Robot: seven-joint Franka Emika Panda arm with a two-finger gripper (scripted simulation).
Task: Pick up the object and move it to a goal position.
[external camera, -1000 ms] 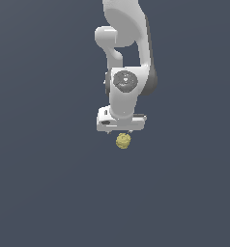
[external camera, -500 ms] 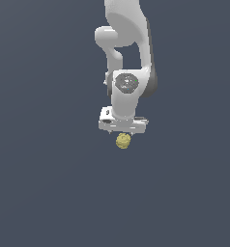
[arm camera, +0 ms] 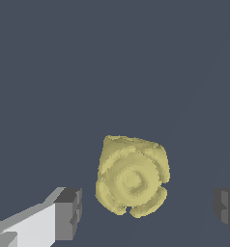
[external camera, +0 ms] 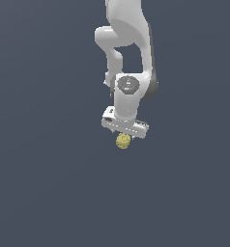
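Note:
The object (external camera: 123, 141) is a small dull-yellow bumpy ball lying on the dark grey floor, directly under the white arm's hand. In the wrist view the object (arm camera: 132, 175) sits between the two dark finger pads (arm camera: 68, 213), with a clear gap on each side. My gripper (external camera: 124, 134) is open and straddles the ball without touching it. In the exterior view the fingers are mostly hidden behind the hand and the ball. No goal marker shows in either view.
A plain dark grey surface surrounds the ball on all sides. The white arm (external camera: 129, 43) rises from the hand to the exterior view's upper edge.
The hand has sunk slightly closer to the ball. The ball has stayed in place.

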